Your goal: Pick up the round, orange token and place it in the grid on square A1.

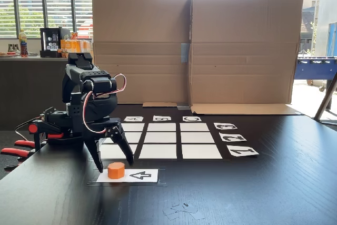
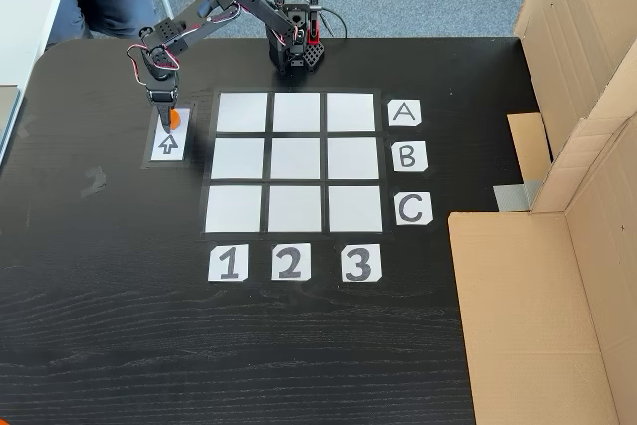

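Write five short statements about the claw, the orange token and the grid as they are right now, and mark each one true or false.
1. The orange token sits on the arrow card. True.
2. The claw has lifted the token clear of the table. False: the token rests on the card, and the open claw stands over it with a finger on either side.
3. A token already lies in square A1. False: that cell is bare white, like the rest of the grid.
4. The arrow card lies outside the grid, beside its row A. True.
5. The number cards stand between the grid and the cardboard wall. False: in a fixed view, the letter cards lie on that side.
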Controlling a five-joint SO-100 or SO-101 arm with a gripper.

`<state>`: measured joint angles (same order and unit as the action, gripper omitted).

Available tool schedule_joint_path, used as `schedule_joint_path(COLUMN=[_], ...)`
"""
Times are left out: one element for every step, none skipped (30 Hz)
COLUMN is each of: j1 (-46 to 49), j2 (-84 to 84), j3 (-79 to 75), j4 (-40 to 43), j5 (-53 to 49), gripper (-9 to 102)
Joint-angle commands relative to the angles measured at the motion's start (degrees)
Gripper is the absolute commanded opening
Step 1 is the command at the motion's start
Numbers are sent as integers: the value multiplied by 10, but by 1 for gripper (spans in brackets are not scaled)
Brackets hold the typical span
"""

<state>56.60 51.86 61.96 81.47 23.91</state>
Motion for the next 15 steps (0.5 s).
schedule_joint_path(j1=[-8, -8, -8, -8, -8, -9, -9, -9, -9, -9, -9, -9, -9, -9, -9], j2=[4, 3, 1, 0, -1, -2, -2, -3, -4, -4, -4, -4, -4, -4, -4], j3=[-20, -21, -23, -24, -24, -24, -25, -25, -25, -26, -26, -27, -27, -28, -28], j4=[-2, -2, -2, -2, -2, -2, -2, -2, -2, -2, -2, -2, -2, -2, -2], j5=[2, 2, 2, 2, 2, 2, 2, 1, 1, 1, 1, 1, 1, 0, 0], gripper=[31, 31, 31, 31, 31, 31, 31, 31, 31, 30, 30, 30, 29, 29, 29])
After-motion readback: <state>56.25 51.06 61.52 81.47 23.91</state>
